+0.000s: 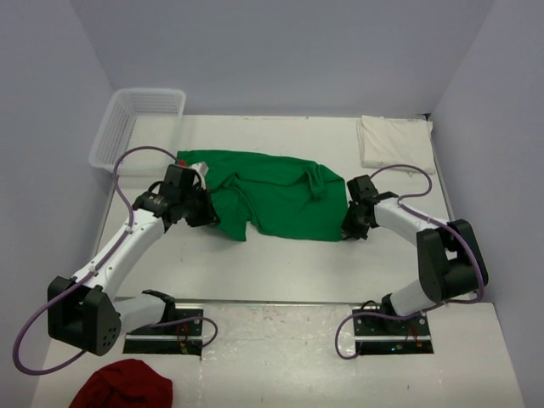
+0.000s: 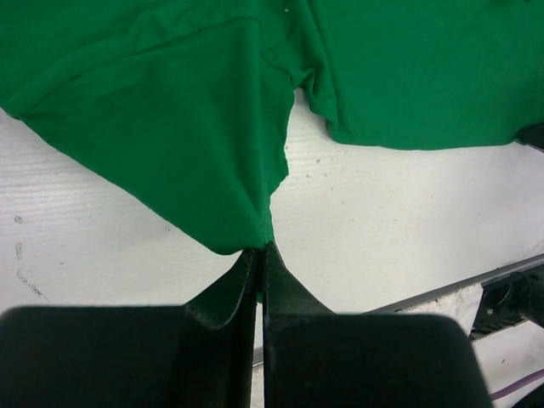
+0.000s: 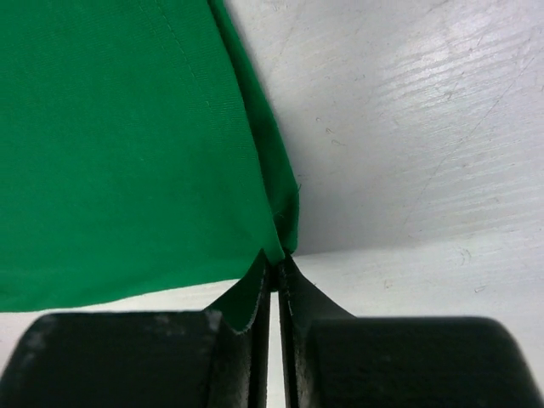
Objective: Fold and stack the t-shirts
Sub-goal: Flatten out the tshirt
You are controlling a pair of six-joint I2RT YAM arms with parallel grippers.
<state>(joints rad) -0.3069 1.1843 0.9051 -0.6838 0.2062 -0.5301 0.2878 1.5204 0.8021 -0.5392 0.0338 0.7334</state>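
Between closed fingers of left tool [image 2: 262,250] at nine o'clock and right tool [image 3: 276,260] at three: edges of green shirt [image 1: 272,200], spread rumpled and creased across tabletop [image 1: 280,263]. At one o'clock, cream shirt [image 1: 393,140], folded flat.

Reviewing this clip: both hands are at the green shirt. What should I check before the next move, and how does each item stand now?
1. Left hand gripping the bright green cotton t-shirt: ok, jaws shut on a corner of cloth.
2. Right hand gripping the opposite side: ok, jaws shut on the cloth's edge.
3. Single layer in each pinch: cannot tell.
4. Green shirt lying flat: not ok, bunched and creased across its middle.
5. Cream-white folded t-shirt out of the way: ok, far right corner, apart from the green one.
6. White plastic mesh basket out of the way: ok, far left corner.
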